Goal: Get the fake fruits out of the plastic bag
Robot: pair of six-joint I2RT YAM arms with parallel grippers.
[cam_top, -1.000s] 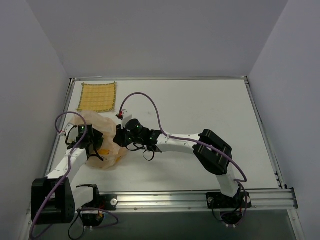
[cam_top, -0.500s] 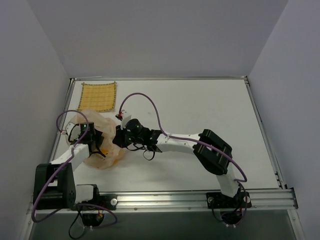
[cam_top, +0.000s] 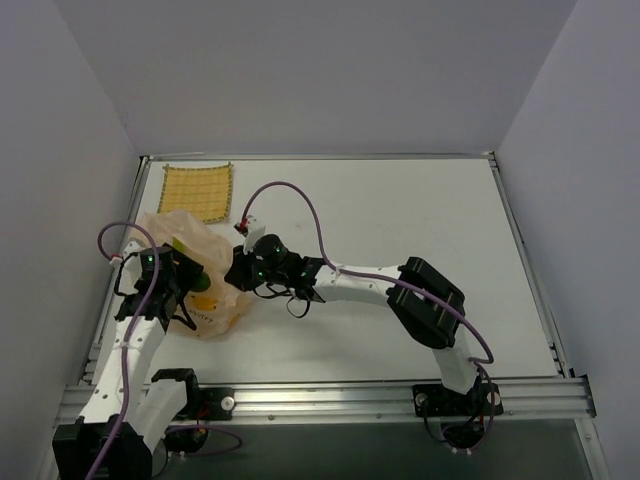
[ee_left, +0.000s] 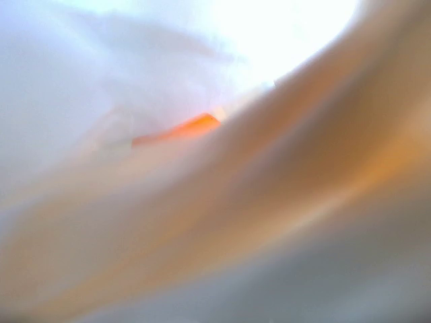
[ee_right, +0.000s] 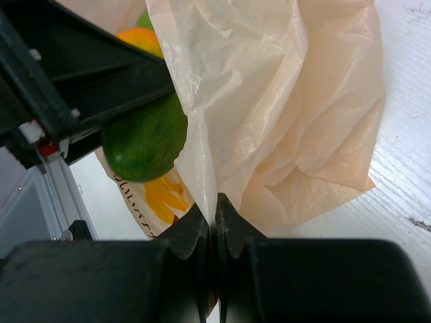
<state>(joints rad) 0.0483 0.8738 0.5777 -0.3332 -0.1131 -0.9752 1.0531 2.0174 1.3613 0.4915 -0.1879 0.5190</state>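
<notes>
The plastic bag (cam_top: 183, 236), crinkled pale peach with yellow-orange print, lies at the table's left. My right gripper (cam_top: 240, 278) is shut on a fold of the bag's edge, seen close in the right wrist view (ee_right: 215, 210), where the bag (ee_right: 296, 101) hangs to the right. My left gripper (cam_top: 190, 283) is at the bag's mouth, shut on the green-and-orange mango-like fruit (cam_top: 202, 283). In the right wrist view one of its black fingers (ee_right: 108, 74) crosses that fruit (ee_right: 145, 138). The left wrist view shows only blurred bag plastic (ee_left: 269, 202). The two round fruits are hidden.
A flat yellow woven mat (cam_top: 196, 192) lies at the back left, just beyond the bag. The right arm's purple cable (cam_top: 300, 205) loops over the table's middle. The metal rail (cam_top: 380, 400) runs along the near edge.
My left arm has drawn back toward the near left and its wrist has risen. The green fruit now shows at the bag's mouth. My right gripper has kept its pinch on the bag.
</notes>
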